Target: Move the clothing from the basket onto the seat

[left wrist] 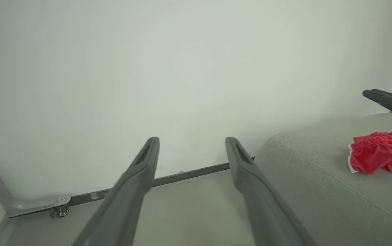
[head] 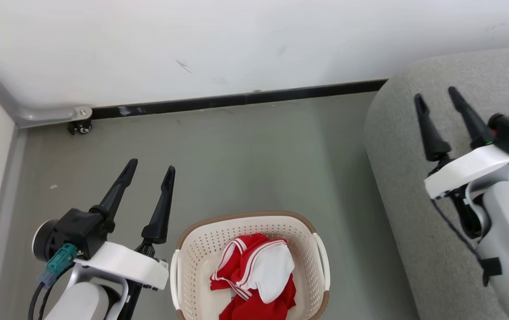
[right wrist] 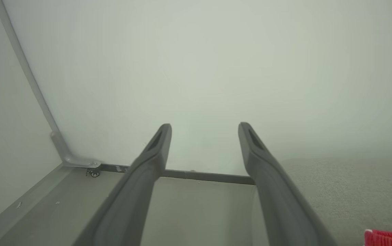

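One basket [head: 201,249]; one seat [head: 407,178]

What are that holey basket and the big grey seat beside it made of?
The basket looks like moulded cream plastic, smooth, its walls punched with rows of small holes. The seat seems upholstered in matte grey woven fabric: fine speckled texture, soft rounded edges.

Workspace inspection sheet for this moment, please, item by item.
Surface: smooth grey-green floor.
Job's things: red-and-white garments inside cream perforated plastic basket; one red garment already on grey fabric sofa.
Clutter: small pale fleck on floor.
Grippers: left gripper open, empty, beside basket; right gripper open, empty, over sofa.
Cables: black cable with teal plug at left wrist; black cable along right forearm.
Surroundings: white wall, black skirting, metal bracket with caster.
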